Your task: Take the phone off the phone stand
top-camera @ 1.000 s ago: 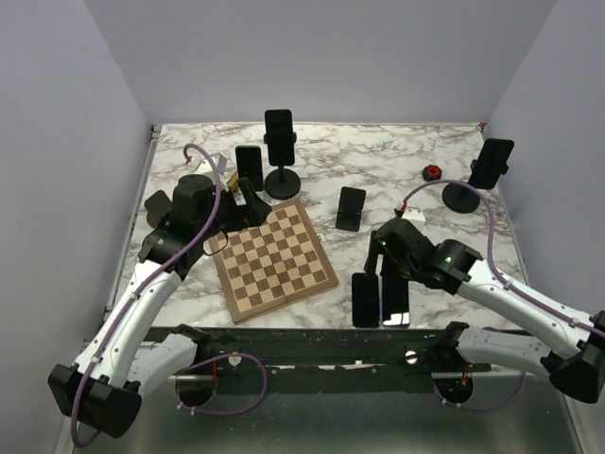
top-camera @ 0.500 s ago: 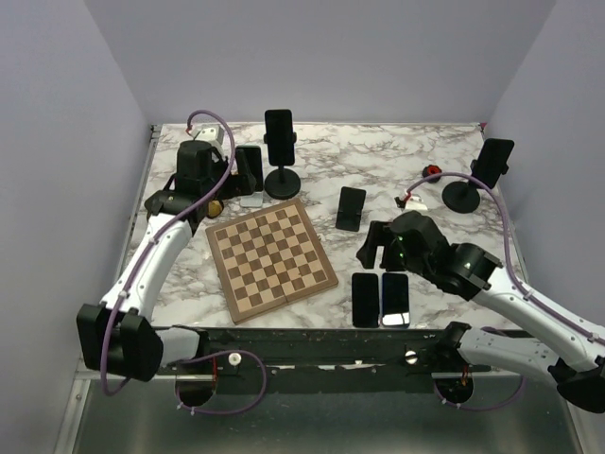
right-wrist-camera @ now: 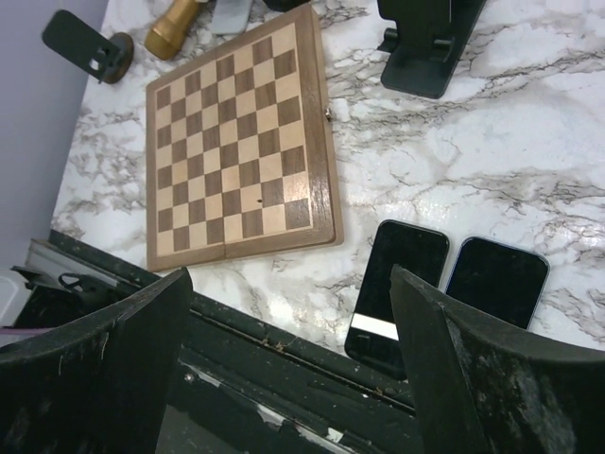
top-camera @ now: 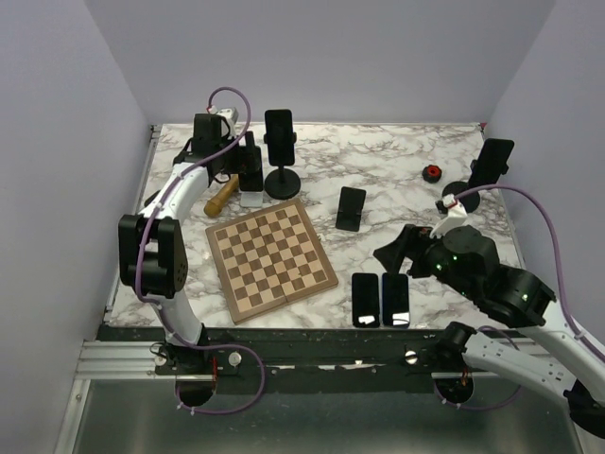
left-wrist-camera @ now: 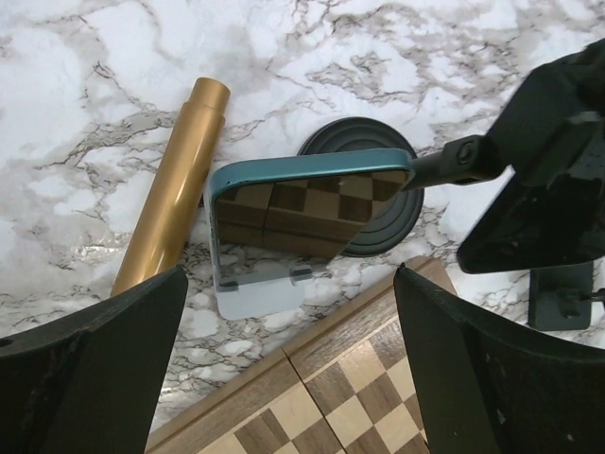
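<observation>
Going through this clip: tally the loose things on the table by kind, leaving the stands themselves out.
Phones propped on stands: 4
Phones lying flat: 2
Chessboard: 1
Gold cylinder: 1
Small red object: 1
Total: 9

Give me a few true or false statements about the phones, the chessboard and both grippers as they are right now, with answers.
1. Two flat phones lie side by side near the front edge of the table. True.
2. The left gripper is shut on the teal-edged phone. False: its fingers are spread, clear of the phone.
3. The gold cylinder lies on the chessboard. False: it lies on the table beside the board.
4. The chessboard carries no pieces. True.
5. The right gripper holds a phone. False: it is open and empty.
</observation>
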Robot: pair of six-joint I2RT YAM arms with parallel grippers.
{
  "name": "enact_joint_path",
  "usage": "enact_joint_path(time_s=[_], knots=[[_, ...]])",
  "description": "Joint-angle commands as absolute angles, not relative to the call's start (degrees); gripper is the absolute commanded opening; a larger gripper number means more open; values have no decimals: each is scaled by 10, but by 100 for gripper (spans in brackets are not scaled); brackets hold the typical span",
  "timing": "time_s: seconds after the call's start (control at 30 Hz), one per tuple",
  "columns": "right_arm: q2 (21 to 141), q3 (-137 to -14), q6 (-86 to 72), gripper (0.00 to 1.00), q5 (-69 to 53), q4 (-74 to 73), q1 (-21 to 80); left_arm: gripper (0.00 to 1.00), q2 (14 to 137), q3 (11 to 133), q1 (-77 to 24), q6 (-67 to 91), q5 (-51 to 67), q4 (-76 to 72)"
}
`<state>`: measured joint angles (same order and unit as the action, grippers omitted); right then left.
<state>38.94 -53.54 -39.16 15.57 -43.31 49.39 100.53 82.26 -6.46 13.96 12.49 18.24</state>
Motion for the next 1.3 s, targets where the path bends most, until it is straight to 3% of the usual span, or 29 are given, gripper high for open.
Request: enact_joint_path(time_s=[0.0, 0.9, 1.13, 1.27], knots=[[366, -558, -398, 93, 165, -470, 492, 99, 1020, 838, -60, 127, 125, 186], [371, -529, -426, 93, 132, -438, 492, 96, 1122, 978, -86, 161, 54, 248], [376, -531, -423, 93, 138, -447, 492, 87, 1105, 948, -95, 169, 28, 227], [377, -525, -424, 93, 135, -442, 492, 71, 1092, 937, -102, 162, 6, 218]])
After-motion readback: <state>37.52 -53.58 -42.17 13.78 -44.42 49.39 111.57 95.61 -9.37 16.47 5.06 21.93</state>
